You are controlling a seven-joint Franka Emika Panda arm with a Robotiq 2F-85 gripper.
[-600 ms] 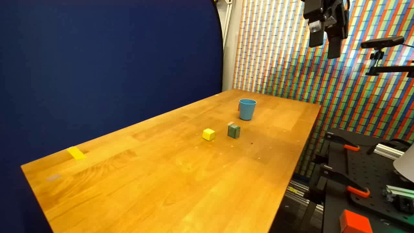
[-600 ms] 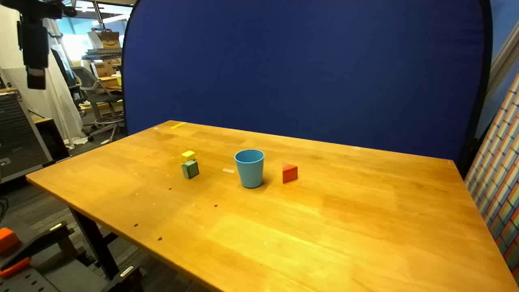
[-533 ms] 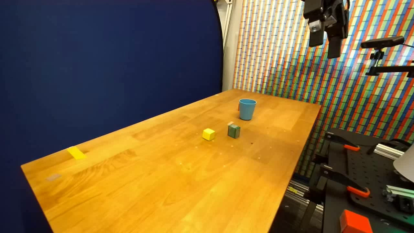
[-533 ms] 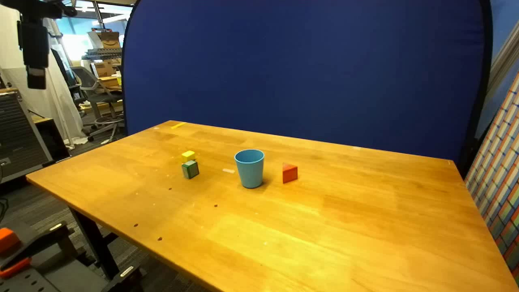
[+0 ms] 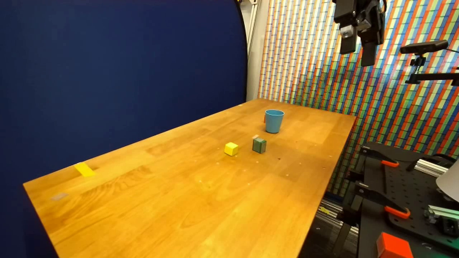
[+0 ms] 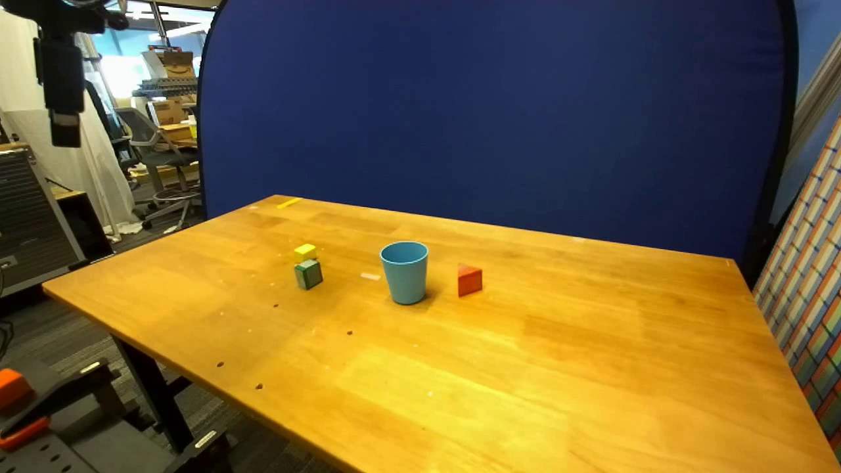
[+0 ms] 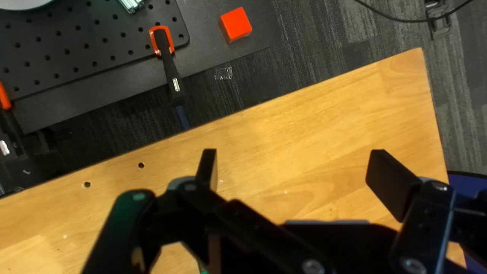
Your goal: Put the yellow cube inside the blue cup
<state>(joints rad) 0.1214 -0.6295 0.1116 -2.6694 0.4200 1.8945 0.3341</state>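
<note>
The yellow cube (image 5: 231, 149) sits on the wooden table beside the dark green cube (image 5: 259, 145). In an exterior view the yellow cube (image 6: 305, 251) is partly hidden behind the green cube (image 6: 308, 274). The light-blue cup (image 5: 274, 122) stands upright on the table; it also shows in an exterior view (image 6: 405, 276). My gripper (image 5: 358, 56) is high above the table, away from cube and cup; it also shows at the upper left in an exterior view (image 6: 66, 131). In the wrist view its fingers (image 7: 293, 167) are wide apart with nothing between them. Cube and cup are out of the wrist view.
A red block (image 6: 470, 281) stands beside the cup. Yellow tape (image 5: 85, 169) lies near a table corner. A black perforated stand (image 7: 95, 49) with clamps and an orange-red block (image 7: 235, 24) is beside the table (image 7: 304, 125). A camera on an arm (image 5: 424, 46) stands behind.
My gripper has shifted slightly: a little left and down in an exterior view, a little right and down in an exterior view. The cubes, cup and red block have not moved.
</note>
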